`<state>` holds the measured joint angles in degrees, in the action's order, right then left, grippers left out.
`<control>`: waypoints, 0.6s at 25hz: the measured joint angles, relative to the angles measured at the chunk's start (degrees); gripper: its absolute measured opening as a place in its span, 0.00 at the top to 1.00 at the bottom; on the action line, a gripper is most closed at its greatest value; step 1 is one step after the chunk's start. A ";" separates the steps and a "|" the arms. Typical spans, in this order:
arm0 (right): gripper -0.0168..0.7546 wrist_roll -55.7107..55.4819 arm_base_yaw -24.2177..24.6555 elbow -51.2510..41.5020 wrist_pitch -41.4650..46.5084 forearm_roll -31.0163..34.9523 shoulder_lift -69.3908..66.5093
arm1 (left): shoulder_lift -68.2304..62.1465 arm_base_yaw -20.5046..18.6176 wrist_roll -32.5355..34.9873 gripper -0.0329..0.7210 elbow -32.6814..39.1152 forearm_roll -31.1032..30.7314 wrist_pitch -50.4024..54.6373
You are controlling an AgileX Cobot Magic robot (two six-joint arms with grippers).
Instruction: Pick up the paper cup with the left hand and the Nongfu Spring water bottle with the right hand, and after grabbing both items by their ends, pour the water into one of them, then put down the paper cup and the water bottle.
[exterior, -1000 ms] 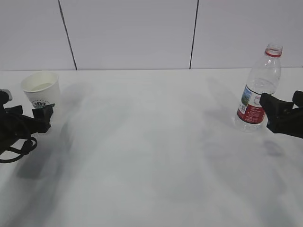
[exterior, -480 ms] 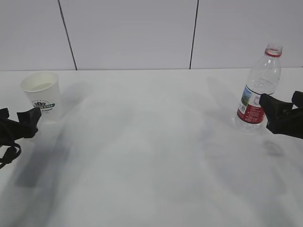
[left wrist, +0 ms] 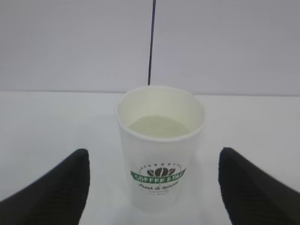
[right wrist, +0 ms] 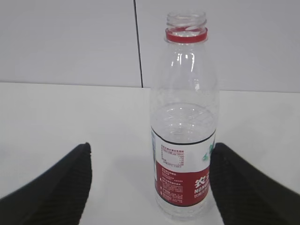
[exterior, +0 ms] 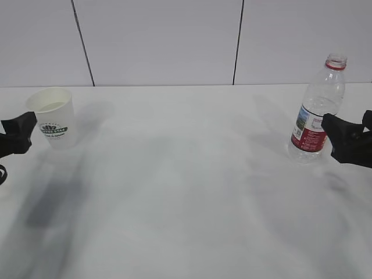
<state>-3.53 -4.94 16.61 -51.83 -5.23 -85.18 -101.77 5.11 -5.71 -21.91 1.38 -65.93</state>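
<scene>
**Cup and bottle both standing free, both grippers spread and empty**

One paper cup (exterior: 53,116), one Nongfu Spring water bottle (exterior: 318,110), two grippers. Nothing else on the desk (exterior: 186,192).

Cup stands upright near the desk's far left corner, logo facing the left hand (exterior: 16,135). Wrist view shows liquid inside it, so pouring looks done and set-down appears complete. Left jaws stand wide apart, one finger either side of the cup in the wrist view, neither touching the wall; exterior view puts the gripper just beside the cup, on its left.

Bottle stands upright near the far right edge, uncapped, red neck ring showing; some water (right wrist: 185,124) remains around label height. Right hand (exterior: 349,141) sits just beside it, jaws wide apart and flanking the label; contact at the fingertip cannot be judged.

Judgement: both items are placed at opposite ends so that each arm serves its own side without crossing.
</scene>
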 joint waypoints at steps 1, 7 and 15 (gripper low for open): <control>0.22 0.00 0.00 0.00 0.27 0.00 0.38 | 1.21 0.00 0.00 0.12 0.00 0.00 0.60; 0.22 0.00 0.00 -0.04 4.96 -0.93 4.58 | 7.84 0.00 0.74 0.13 0.14 0.00 7.48; 0.22 0.00 0.00 -0.13 12.89 -1.22 12.60 | 16.97 0.00 1.28 0.14 0.54 0.00 19.17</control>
<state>-3.53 -4.94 16.48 -38.93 -6.45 -72.58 -84.80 5.11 -4.43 -21.37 1.38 -46.76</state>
